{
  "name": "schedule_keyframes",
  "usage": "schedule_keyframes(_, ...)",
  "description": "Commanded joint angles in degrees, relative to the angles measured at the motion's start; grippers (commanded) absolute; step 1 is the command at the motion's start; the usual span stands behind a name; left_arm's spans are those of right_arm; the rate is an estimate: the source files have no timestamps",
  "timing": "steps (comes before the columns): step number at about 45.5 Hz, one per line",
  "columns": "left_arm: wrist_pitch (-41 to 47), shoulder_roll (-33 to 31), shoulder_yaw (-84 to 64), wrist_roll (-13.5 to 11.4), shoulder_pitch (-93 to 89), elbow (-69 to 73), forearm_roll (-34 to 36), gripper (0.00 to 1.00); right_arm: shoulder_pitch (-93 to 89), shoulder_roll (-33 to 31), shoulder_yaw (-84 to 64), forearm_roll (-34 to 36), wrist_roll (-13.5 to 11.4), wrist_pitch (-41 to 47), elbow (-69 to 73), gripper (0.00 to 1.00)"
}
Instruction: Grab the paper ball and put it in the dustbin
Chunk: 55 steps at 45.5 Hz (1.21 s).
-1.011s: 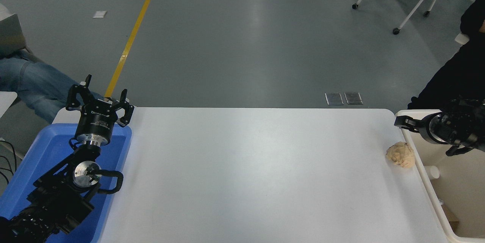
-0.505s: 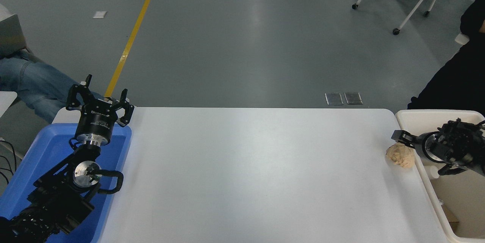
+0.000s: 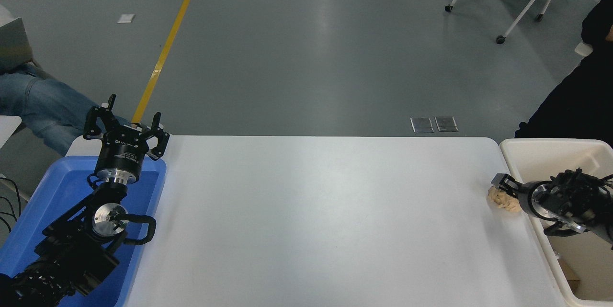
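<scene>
Since a second ago, the right claw [image 3: 504,191] has dropped from above the bin's [image 3: 550,146] far rim onto the ball [image 3: 500,199], partly covering it. Whether its fingers are wide or narrow cannot be told. Left claw [image 3: 125,122] is parked open over the blue tray [image 3: 57,192].

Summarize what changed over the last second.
The right gripper came down from over the dustbin rim onto the paper ball, now partly covering it; whether it grips is unclear. The ball stayed on the table, and the left gripper stayed parked over the blue tray.
</scene>
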Motion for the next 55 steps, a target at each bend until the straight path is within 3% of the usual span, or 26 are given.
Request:
schedule_keyframes(1, 0.0, 0.0, 0.0, 0.0, 0.0, 0.0, 0.0, 0.99, -1.0, 0.1, 0.8, -0.1, 3.4, -0.3, 0.3, 0.0)
schedule_keyframes(8, 0.0, 0.0, 0.0, 0.0, 0.0, 0.0, 0.0, 0.99, -0.6, -0.1, 0.8, -0.3, 6.4, -0.2, 0.6, 0.0)
schedule_keyframes(14, 0.0, 0.0, -0.1, 0.0, -0.1, 0.0, 0.0, 0.99, 2.9, -1.5, -0.5, -0.9, 6.6, 0.4, 2.7, 0.0)
schedule_keyframes(32, 0.0, 0.1, 0.0, 0.0, 0.0, 0.0, 0.0, 0.99, 25.0, -15.0, -8.4, -2.6, 6.8, 1.7, 18.8, 0.0)
schedule_keyframes(39, 0.0, 0.1, 0.0, 0.0, 0.0, 0.0, 0.0, 0.99, 32.7, -17.9, -8.5, -6.4, 6.8, 5.1, 20.9, 0.0)
schedule_keyframes(55, 0.0, 0.1, 0.0, 0.0, 0.0, 0.0, 0.0, 0.99, 47.2, -21.7, -8.5, -6.5, 6.7, 13.8, 20.8, 0.0)
